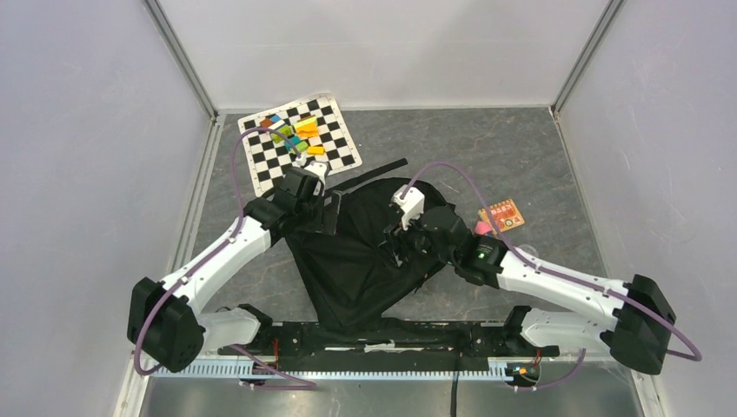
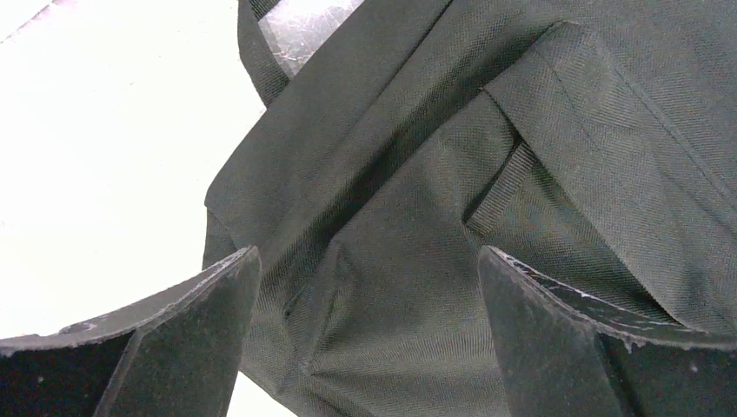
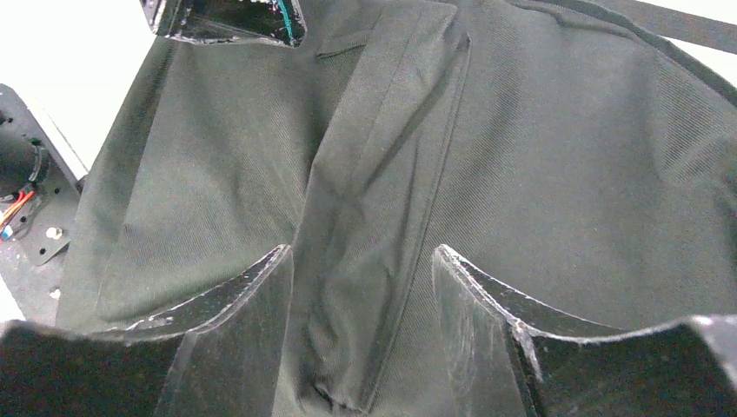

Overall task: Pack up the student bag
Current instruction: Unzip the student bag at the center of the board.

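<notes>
The student bag [image 1: 356,261] lies flat and crumpled in the middle of the table, black fabric with a strap [image 1: 374,174] trailing toward the back. My left gripper [image 1: 328,211] hovers at its upper left edge. In the left wrist view this gripper [image 2: 369,287] stands wide open over a seamed panel of the bag [image 2: 417,174], gripping nothing. My right gripper [image 1: 396,239] is over the bag's upper middle. In the right wrist view it [image 3: 361,287] is open, and a raised fold of the bag [image 3: 565,156] runs loose between its fingers.
A checkerboard mat [image 1: 335,156] with several small coloured blocks [image 1: 300,135] lies at the back left. An orange card [image 1: 506,214] and a small pink object [image 1: 480,228] sit right of the bag. Enclosure walls stand on three sides.
</notes>
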Tool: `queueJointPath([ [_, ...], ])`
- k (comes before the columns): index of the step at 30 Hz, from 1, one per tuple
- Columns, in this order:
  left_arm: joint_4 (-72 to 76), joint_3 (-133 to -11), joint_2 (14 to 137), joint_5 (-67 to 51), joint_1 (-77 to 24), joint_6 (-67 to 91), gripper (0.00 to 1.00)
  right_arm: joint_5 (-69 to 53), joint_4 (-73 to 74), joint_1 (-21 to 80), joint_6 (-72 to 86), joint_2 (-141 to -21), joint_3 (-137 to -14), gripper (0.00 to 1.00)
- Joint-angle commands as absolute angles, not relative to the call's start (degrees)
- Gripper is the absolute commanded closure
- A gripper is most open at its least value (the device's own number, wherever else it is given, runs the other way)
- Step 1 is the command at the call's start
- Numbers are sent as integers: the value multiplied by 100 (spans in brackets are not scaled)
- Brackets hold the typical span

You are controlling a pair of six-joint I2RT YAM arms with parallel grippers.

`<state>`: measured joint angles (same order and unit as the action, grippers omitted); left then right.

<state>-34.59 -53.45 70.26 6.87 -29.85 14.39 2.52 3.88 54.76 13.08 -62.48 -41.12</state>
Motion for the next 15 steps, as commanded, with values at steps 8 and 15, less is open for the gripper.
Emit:
queueJointPath([
  [8, -3085, -5476, 7032, 838, -2945, 1211, 0, 1404, -242, 5980, 1592, -7502, -5201, 36],
  [15, -3032, -5457, 7058, 607, -2945, 1257, 6, 1966, -246, 6224, 1374, -8291, -5607, 34],
])
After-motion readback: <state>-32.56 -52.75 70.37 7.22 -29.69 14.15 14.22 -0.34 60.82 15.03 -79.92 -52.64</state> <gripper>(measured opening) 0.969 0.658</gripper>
